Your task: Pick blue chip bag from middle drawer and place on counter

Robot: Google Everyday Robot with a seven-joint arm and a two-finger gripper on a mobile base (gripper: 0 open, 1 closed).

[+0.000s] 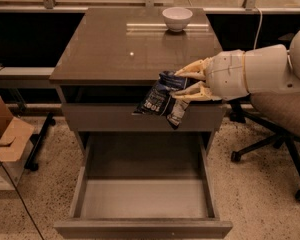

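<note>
My gripper (pixel 184 85) is shut on the blue chip bag (pixel 160 100), a crinkled dark-blue foil bag with white print. It holds the bag in the air in front of the cabinet, at the level of the counter's front edge. The bag hangs down and to the left from the fingers. The middle drawer (pixel 140 226) is pulled wide open below, and its pale grey floor is bare. The counter (pixel 115 49) is a glossy grey-brown slab on top of the cabinet, just behind the bag.
A white bowl (pixel 177 18) stands at the back of the counter. A shut flat drawer panel (pixel 105 118) sits above the open drawer. An office chair (pixel 280 119) stands to the right. A cardboard box (pixel 5 139) sits on the floor at left.
</note>
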